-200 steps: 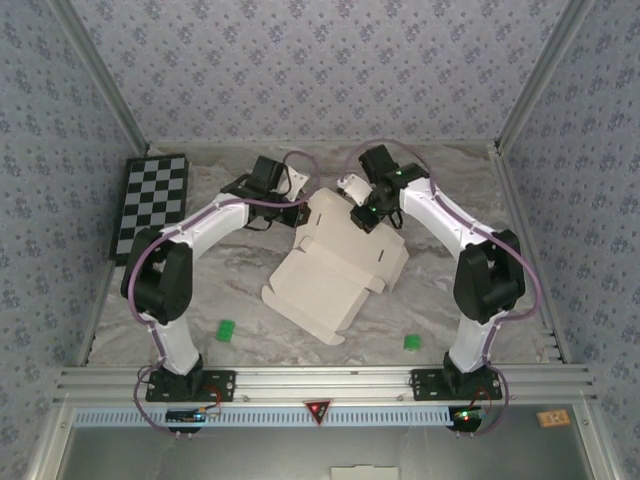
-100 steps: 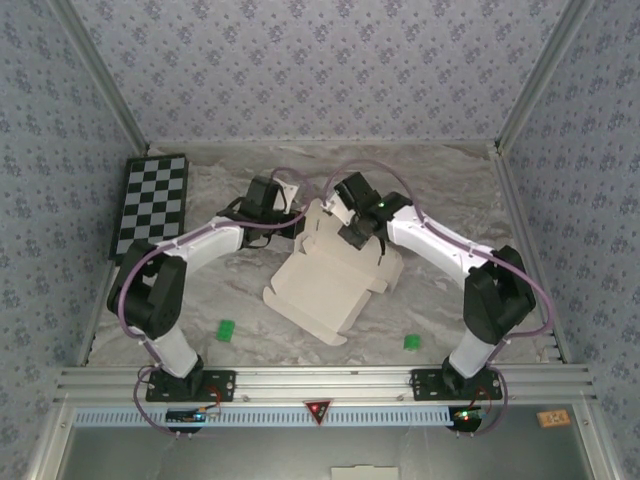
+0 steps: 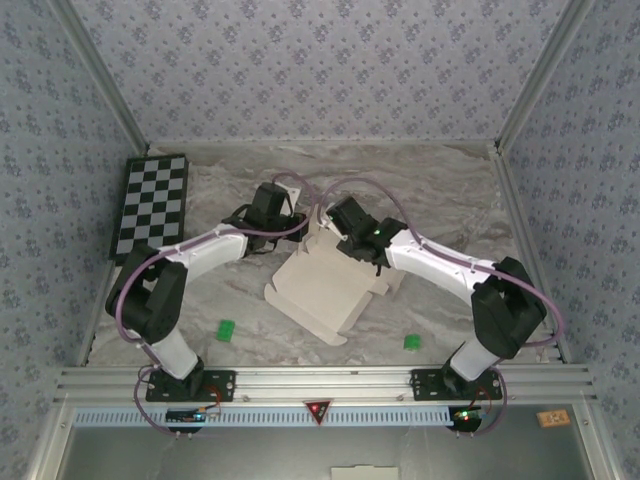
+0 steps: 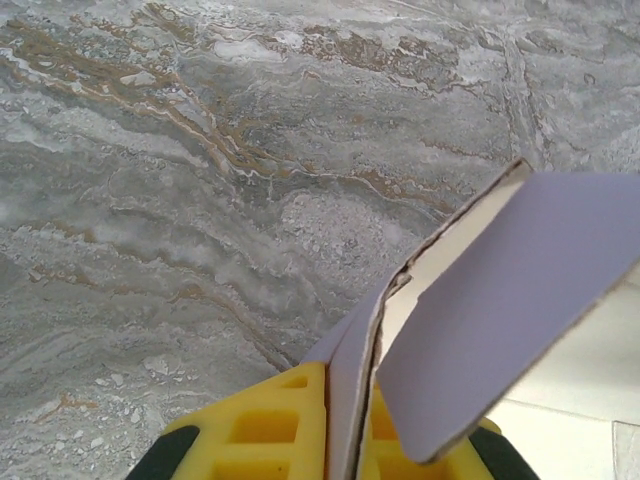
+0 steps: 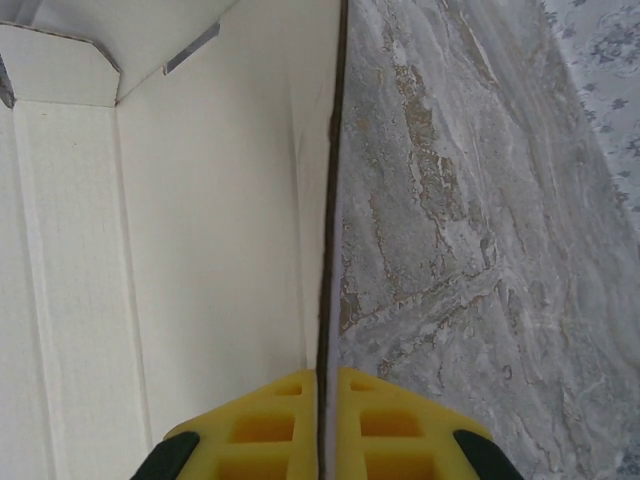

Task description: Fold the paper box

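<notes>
l gripper (image 4: 350,415) pinching paper box (image 3: 322,287) flap, r gripper (image 5: 322,410) pinching its wall edge

both arms rose from their bases at the near edge of the tabletop (image 3: 450,190) and bent inward, their wrists nearly meeting at the middle. the left arm (image 3: 200,245) had its elbow low on its own side and its forearm angled forward and to the right. the right arm (image 3: 430,262) mirrored it, forearm stretched forward and to the left. the left hand (image 3: 297,212) was closed, its yellow pads (image 4: 260,430) pinching a raised flap of the paper box (image 3: 320,290). the right hand (image 3: 330,218) was closed too, pads (image 5: 265,425) pressed on either face of an upright card edge, just beside the left hand.
</notes>
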`<control>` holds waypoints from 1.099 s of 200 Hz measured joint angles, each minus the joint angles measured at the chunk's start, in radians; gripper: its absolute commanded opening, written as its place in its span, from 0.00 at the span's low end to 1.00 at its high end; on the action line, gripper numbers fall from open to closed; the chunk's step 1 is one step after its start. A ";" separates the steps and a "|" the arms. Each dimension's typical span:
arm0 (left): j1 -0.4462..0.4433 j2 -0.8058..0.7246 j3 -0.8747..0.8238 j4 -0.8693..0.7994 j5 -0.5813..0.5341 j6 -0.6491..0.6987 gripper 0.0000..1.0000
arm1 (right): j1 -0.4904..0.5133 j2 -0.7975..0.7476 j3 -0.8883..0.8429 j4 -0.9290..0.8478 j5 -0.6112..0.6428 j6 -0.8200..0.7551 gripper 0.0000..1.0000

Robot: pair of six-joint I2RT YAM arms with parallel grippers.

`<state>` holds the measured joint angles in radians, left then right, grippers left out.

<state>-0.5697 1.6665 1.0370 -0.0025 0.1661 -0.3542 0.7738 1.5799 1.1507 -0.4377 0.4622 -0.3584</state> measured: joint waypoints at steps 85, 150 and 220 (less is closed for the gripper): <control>-0.035 -0.045 -0.177 0.248 -0.058 -0.014 0.10 | 0.041 -0.030 -0.023 -0.003 0.035 0.024 0.14; -0.035 -0.042 -0.227 0.317 -0.063 -0.014 0.10 | 0.032 -0.098 0.051 -0.096 -0.101 0.117 0.37; -0.038 -0.043 -0.232 0.287 -0.076 0.002 0.10 | -0.053 -0.185 0.149 -0.226 -0.365 0.209 0.51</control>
<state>-0.6075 1.6230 0.8051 0.2844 0.0906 -0.3523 0.7212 1.3952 1.2999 -0.6640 0.0975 -0.1490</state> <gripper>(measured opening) 0.104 0.495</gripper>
